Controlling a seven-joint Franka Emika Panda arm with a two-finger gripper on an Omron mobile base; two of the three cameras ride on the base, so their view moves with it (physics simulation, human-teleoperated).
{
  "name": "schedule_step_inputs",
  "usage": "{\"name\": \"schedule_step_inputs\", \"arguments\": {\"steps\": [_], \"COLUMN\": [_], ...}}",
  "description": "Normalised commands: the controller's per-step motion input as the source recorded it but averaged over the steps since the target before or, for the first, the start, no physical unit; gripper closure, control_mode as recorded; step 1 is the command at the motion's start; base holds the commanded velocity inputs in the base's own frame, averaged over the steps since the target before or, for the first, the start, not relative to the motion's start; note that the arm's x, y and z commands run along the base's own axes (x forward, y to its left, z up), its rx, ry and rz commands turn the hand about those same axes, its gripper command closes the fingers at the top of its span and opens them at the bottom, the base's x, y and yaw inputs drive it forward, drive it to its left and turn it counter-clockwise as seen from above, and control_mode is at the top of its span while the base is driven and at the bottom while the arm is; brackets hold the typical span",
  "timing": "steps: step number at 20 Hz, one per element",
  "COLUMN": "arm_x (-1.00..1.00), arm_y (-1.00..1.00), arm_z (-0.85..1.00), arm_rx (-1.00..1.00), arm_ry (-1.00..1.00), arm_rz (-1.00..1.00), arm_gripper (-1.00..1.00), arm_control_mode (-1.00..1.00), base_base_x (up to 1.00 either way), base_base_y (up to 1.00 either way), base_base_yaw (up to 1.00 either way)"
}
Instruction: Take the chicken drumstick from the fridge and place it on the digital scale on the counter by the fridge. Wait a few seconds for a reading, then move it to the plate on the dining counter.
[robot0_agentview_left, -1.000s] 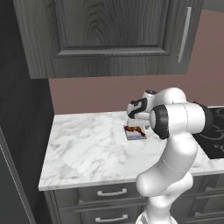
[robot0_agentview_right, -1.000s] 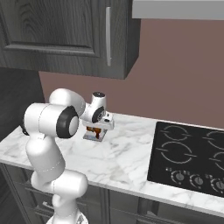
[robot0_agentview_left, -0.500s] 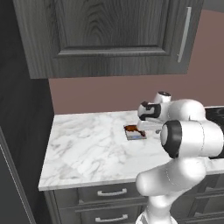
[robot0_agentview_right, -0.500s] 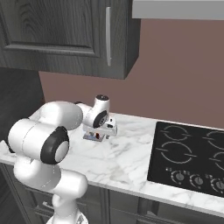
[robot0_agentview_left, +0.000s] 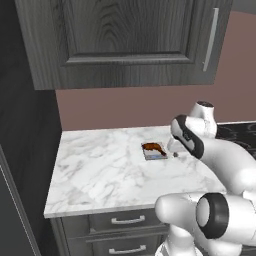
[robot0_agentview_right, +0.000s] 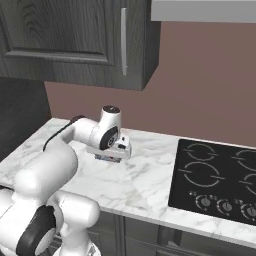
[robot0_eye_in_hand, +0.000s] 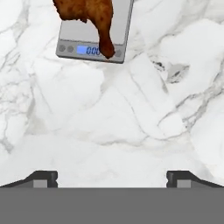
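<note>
The dark reddish-brown chicken drumstick (robot0_agentview_left: 153, 147) lies on the small grey digital scale (robot0_agentview_left: 156, 154) on the marble counter (robot0_agentview_left: 100, 170). In the hand view the chicken drumstick (robot0_eye_in_hand: 89, 13) rests across the digital scale (robot0_eye_in_hand: 70, 37), its thin bone end over the lit blue display. My gripper (robot0_eye_in_hand: 111, 177) is open with nothing between its fingertips (robot0_eye_in_hand: 43, 177). It sits low over bare marble, apart from the scale. In the left base view the gripper (robot0_agentview_left: 175, 152) is just right of the scale. From the right base view the hand covers most of the scale (robot0_agentview_right: 105, 158).
A black stovetop (robot0_agentview_right: 215, 175) with knobs takes up the counter's right part. Dark wood-grain wall cabinets (robot0_agentview_left: 125, 40) hang above, with a long handle (robot0_agentview_right: 123, 42). Drawers (robot0_agentview_left: 125, 220) sit under the counter (robot0_agentview_right: 145, 180). Bare marble lies left of and in front of the scale.
The hand has drawn back to the right, off the scale, and the arm's elbow has swung right. The drumstick stays lying on the scale.
</note>
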Motion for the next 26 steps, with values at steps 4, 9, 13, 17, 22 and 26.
{"name": "schedule_step_inputs", "arguments": {"steps": [4,9,13,17,22,26], "arm_x": [-0.87,-0.80,-0.70,-0.53,-0.16,0.00], "arm_y": [0.13,0.51,0.45,0.02,0.00,0.00], "arm_z": [0.66,0.71,0.70,0.33,0.18,0.00], "arm_rx": [0.00,-0.03,-0.06,0.00,0.00,0.00], "arm_ry": [0.00,-0.02,0.00,-0.01,-0.04,0.00], "arm_rz": [0.01,0.00,0.00,0.07,0.03,0.00], "arm_gripper": [-1.00,-1.00,-1.00,-1.00,-1.00,-1.00], "arm_control_mode": [-1.00,-1.00,-1.00,-1.00,-1.00,-1.00], "base_base_x": [0.00,0.00,0.00,0.00,0.00,0.00], "base_base_y": [0.00,0.00,0.00,0.00,0.00,0.00], "base_base_yaw": [0.00,0.00,0.00,0.00,0.00,0.00]}}
